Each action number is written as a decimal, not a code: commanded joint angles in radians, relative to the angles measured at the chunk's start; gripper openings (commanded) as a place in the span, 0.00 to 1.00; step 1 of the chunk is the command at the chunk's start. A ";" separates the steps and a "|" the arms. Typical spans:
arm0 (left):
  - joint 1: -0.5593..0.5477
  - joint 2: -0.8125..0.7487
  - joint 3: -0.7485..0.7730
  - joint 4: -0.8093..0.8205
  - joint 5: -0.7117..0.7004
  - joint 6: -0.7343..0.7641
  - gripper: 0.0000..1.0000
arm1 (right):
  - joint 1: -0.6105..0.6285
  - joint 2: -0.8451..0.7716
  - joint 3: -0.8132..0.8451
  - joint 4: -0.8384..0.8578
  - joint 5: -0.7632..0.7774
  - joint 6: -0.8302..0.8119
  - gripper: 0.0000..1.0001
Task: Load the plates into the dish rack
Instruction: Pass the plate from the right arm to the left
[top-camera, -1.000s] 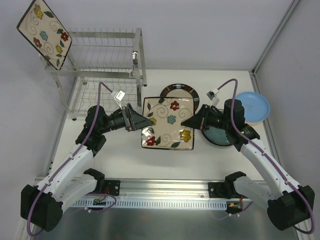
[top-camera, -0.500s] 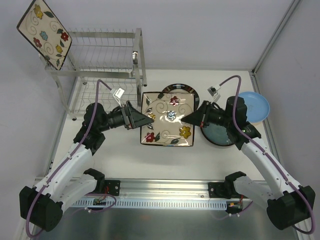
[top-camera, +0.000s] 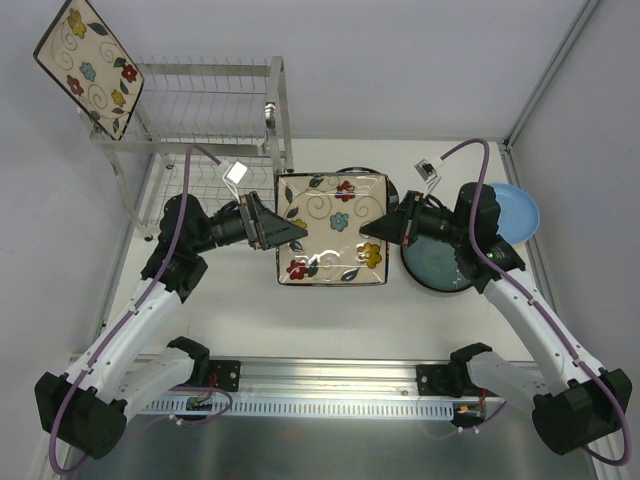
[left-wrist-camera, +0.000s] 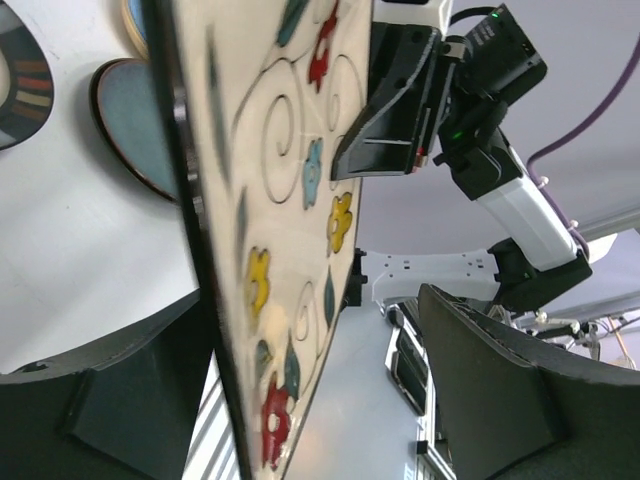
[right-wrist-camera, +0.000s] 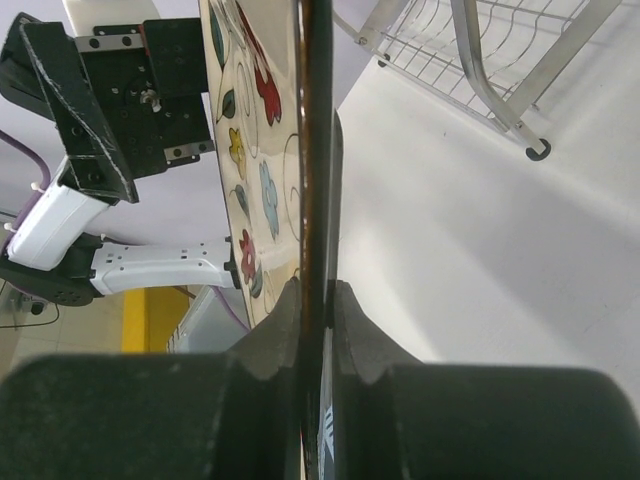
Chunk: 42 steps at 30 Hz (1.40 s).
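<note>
A square floral plate (top-camera: 332, 228) raised at centre; second floral plate (top-camera: 88, 65) leans atop silver dish rack (top-camera: 205, 68) at ten o'clock.

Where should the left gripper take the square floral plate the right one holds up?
Grip the square floral plate mid-way along its left edge, coming from the left, opposite the right gripper. That rim is thin, straight and free; the open left gripper straddles it.

We see bright, even light over the white desk (top-camera: 250, 320) with soft shadows; in wrist views the close jaws and square floral plate (left-wrist-camera: 290, 230) blur.
</note>
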 joint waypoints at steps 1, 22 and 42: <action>0.006 0.004 0.056 0.030 0.053 0.020 0.78 | -0.001 -0.022 0.104 0.229 -0.070 0.013 0.00; -0.008 0.030 0.044 0.028 0.085 0.081 0.48 | 0.007 0.018 0.128 0.233 -0.065 0.007 0.00; -0.013 -0.074 0.036 0.028 0.022 0.242 0.00 | 0.004 -0.019 0.058 0.023 0.010 -0.130 0.53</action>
